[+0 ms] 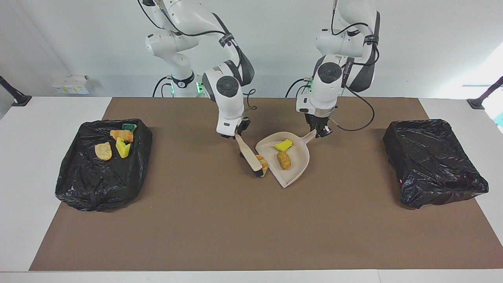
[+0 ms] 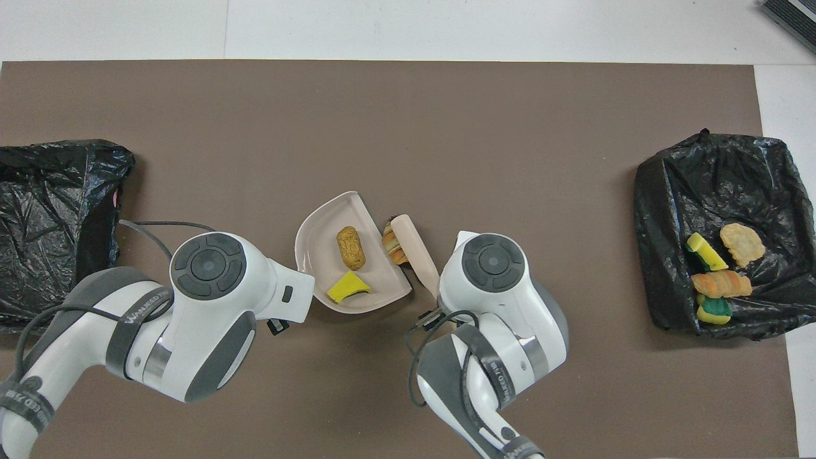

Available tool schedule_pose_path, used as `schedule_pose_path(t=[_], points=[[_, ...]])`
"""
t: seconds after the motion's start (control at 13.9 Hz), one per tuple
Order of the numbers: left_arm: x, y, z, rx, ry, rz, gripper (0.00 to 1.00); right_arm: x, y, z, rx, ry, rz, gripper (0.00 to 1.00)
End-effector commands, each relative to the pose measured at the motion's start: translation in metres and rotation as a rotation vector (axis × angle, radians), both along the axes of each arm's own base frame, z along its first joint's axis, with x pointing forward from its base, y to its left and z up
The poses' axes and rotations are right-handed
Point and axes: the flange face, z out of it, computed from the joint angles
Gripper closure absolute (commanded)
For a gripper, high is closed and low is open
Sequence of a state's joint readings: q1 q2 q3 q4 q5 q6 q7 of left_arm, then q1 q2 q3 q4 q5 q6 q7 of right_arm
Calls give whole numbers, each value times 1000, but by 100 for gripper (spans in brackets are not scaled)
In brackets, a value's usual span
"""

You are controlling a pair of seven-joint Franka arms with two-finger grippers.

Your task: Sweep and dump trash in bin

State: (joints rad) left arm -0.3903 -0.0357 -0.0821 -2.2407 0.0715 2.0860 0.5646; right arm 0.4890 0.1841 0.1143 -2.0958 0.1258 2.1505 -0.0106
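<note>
Beige brush (image 1: 247, 154) clenched in right claw (image 1: 235, 135), croissant scrap (image 1: 262, 165) at its bristles, left claw (image 1: 320, 133) gripping dustpan (image 1: 292, 173)

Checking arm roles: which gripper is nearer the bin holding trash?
Right. The right gripper, holding the brush, is mid-table; the left gripper, on the dustpan handle, is farther from the bin.

White table (image 1: 23, 165); brown mat (image 1: 251, 228), two black-lined bins (image 1: 103, 165) (image 1: 434, 163), dustpan (image 1: 292, 157), bread scrap (image 1: 262, 165)

4 scraps (image 1: 118, 142) in bin (image 1: 78, 184); 2 (image 1: 283, 153) in dustpan (image 1: 296, 173); 1 (image 1: 262, 165) at its lip.
</note>
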Motion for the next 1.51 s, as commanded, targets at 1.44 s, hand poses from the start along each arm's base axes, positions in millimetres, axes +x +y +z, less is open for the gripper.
schedule_pose_path(t=[1.44], points=[[29,128,117,-38,-84,286,100,-90,-23,101,-98,137,-373,100]])
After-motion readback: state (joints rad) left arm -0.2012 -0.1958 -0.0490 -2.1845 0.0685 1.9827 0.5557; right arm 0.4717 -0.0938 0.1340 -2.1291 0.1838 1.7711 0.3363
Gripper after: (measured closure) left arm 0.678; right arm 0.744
